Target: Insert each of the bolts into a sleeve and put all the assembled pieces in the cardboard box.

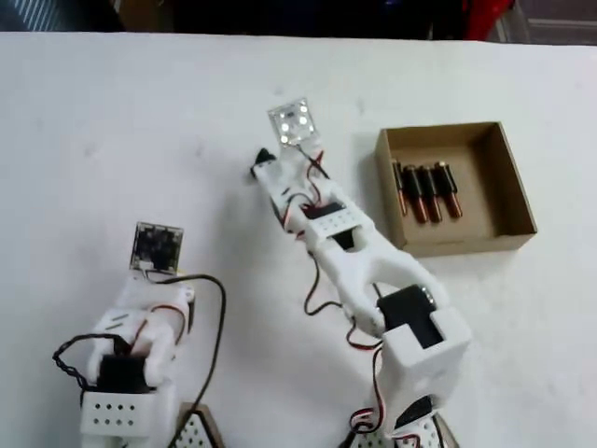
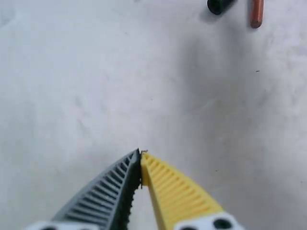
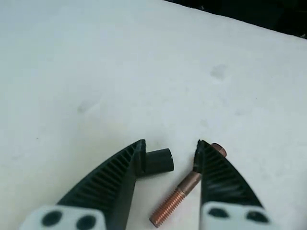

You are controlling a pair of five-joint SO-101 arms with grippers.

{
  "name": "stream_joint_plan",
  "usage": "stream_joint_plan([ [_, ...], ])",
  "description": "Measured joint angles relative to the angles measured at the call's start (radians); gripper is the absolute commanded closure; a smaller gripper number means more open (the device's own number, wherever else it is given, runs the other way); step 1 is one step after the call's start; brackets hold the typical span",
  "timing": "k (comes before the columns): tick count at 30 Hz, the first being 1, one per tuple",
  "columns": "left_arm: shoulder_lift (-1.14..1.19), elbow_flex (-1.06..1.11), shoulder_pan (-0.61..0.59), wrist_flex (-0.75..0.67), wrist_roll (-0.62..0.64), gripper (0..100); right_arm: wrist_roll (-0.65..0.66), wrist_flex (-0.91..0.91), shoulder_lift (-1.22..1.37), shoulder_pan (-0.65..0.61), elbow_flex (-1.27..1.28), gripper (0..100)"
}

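A black sleeve (image 3: 159, 162) is seen lying on the white tabletop (image 3: 96, 62) inside the spread right pincer (image 3: 170, 144), with one end against the tip of one finger (image 3: 120, 182). A copper bolt (image 3: 175, 203) is laid slantwise just beside the sleeve, between the fingers, and its head end passes under the tip of the other finger. Nothing is gripped by this pincer; its jaws are held wide apart. The left pincer (image 2: 140, 155) is pressed together at the tips, grey finger against yellow, with nothing pinched. It is held over the tabletop, well apart from the sleeve and bolt ahead of it. Off to one side of the right pincer the cardboard box (image 1: 466, 245) is set, and four assembled pieces (image 1: 425, 192) are laid side by side in it.
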Motion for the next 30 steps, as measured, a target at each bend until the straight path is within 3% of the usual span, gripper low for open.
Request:
stream_joint_plan([
  [8,0.000,0.000,0.000,0.000,0.000,98,0.005,0.000,-0.077,0.025,0.028,84.9],
  [14,0.000,0.000,0.000,0.000,0.000,98,0.146,0.000,-0.104,0.060,0.028,98.0],
  [30,0.000,0.037,0.000,-0.044,-0.072,98,0.176,-0.002,0.146,0.069,-0.261,95.0],
])
